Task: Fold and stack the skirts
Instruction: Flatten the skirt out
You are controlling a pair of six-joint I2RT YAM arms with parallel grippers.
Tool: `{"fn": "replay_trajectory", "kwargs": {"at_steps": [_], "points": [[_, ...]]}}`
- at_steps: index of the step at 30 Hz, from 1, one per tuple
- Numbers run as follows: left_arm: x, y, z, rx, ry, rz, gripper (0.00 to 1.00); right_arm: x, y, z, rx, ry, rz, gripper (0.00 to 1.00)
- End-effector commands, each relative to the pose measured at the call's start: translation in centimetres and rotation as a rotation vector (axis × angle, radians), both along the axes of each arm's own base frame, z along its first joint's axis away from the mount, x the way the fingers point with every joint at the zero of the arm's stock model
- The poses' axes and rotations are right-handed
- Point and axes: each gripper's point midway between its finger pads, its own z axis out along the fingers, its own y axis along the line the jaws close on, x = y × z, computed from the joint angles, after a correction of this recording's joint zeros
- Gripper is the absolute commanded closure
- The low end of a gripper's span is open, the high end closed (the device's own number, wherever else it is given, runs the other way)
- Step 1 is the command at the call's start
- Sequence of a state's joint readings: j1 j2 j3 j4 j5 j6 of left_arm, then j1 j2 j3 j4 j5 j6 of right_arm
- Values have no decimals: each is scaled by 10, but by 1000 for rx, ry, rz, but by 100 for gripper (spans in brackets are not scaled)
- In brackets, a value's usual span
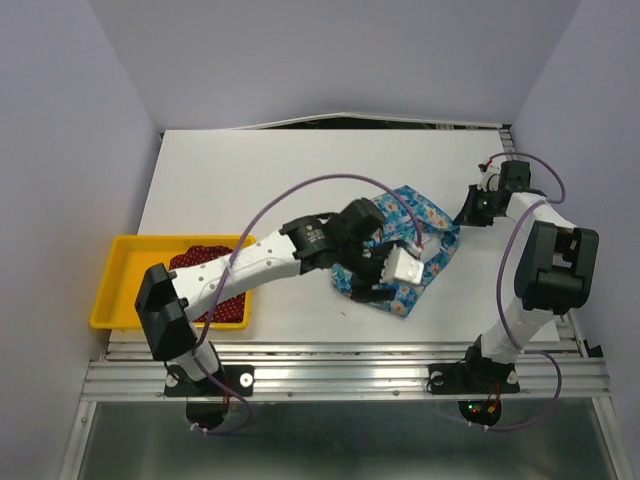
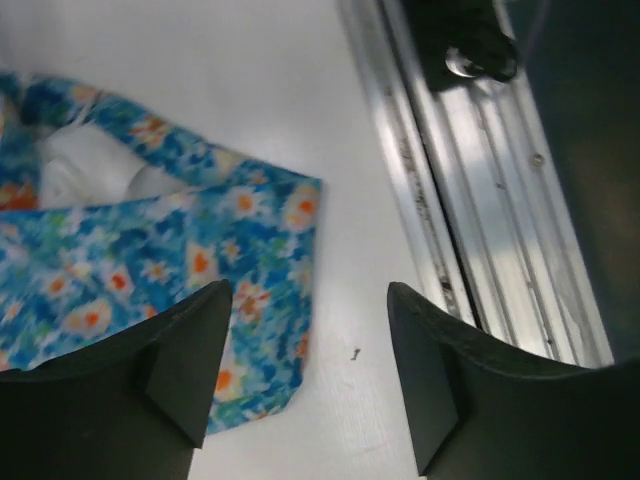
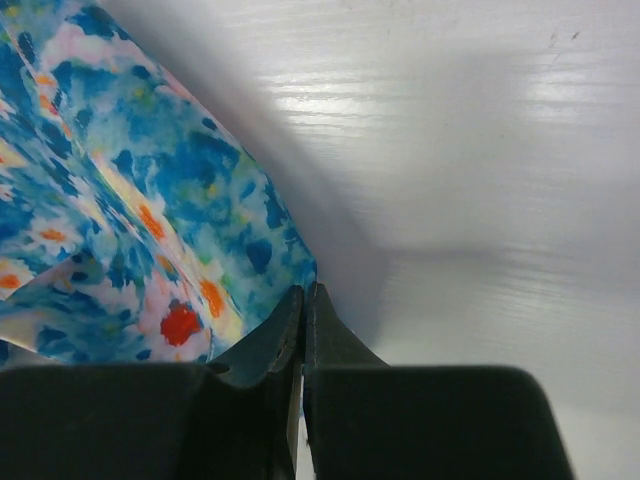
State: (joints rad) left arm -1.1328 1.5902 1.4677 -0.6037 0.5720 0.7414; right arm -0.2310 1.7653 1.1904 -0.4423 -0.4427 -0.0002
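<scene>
The bright blue flowered skirt (image 1: 428, 222) lies crumpled on the white table at centre right. My left gripper (image 1: 383, 290) hovers open over its near corner, and nothing sits between the fingers. In the left wrist view the blue skirt (image 2: 150, 260) shows under the left finger of that gripper (image 2: 310, 330). My right gripper (image 1: 467, 213) is at the skirt's right edge. In the right wrist view this gripper (image 3: 303, 295) is shut, with the edge of the blue skirt (image 3: 130, 220) running up into the tips. The dark red dotted skirt (image 1: 198, 259) lies in the yellow tray (image 1: 120, 250), partly hidden by my left arm.
The yellow tray sits at the table's left near edge. An aluminium rail (image 2: 480, 230) runs along the near edge, close to the blue skirt's corner. Grey walls close in the table on the left, back and right.
</scene>
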Motion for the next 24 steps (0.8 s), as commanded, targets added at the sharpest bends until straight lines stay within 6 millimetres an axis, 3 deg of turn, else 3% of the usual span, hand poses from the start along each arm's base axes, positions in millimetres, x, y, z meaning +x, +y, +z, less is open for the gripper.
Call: {"fn": "replay_trajectory", "kwargs": {"at_steps": [1,3,7,8,10,11,17,20,24], "points": [[77,-2,22,-105,138,322,31,13,-17,18,-101,-100,10,99],[87,-6,10,-68,122,354,33,13,-21,13,-113,-89,-1,99],[60,-26,-12,-29,52,266,31,13,-26,1,-130,-59,-26,99],[44,-34,-27,4,7,235,31,13,-30,-1,-129,-51,-38,99],[32,-38,-45,47,-36,196,32,13,-29,-3,-122,-46,-39,99],[26,-40,-64,89,-60,178,33,12,-32,-3,-119,-44,-48,99],[30,-49,-126,187,-113,183,29,12,-29,1,-106,-53,-37,99],[33,-53,-147,203,-153,180,26,11,-29,1,-105,-53,-35,99],[35,-54,-170,233,-173,197,29,8,-29,3,-111,-54,-30,99]]}}
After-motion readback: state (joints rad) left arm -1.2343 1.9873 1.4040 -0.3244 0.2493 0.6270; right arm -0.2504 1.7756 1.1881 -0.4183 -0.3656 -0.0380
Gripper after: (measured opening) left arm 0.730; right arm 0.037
